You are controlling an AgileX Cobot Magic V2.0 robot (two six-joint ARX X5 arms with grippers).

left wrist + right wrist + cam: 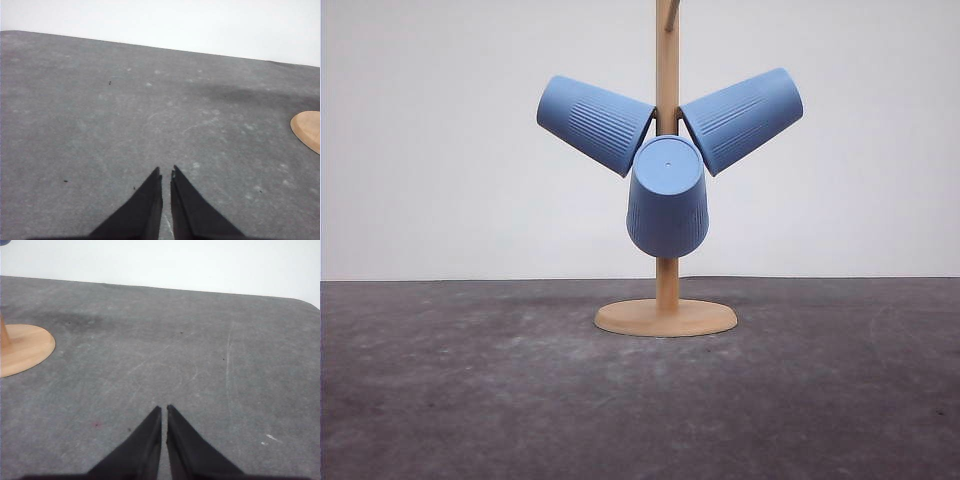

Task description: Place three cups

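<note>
Three light-blue ribbed cups hang mouth-inward on a wooden stand [667,290]. One cup [594,122] points up to the left, one cup [743,118] points up to the right, and the third cup [667,197] faces me with its flat base forward. My left gripper [166,174] is shut with nothing in it, low over the grey table, the stand's round base [307,129] off to one side. Also shut and holding nothing, my right gripper [164,411] hovers over the table with the stand's base [22,347] beside it.
The grey table [470,390] stretches around the stand, with a white wall behind it. The stand's pole [667,40] rises past the top of the front view.
</note>
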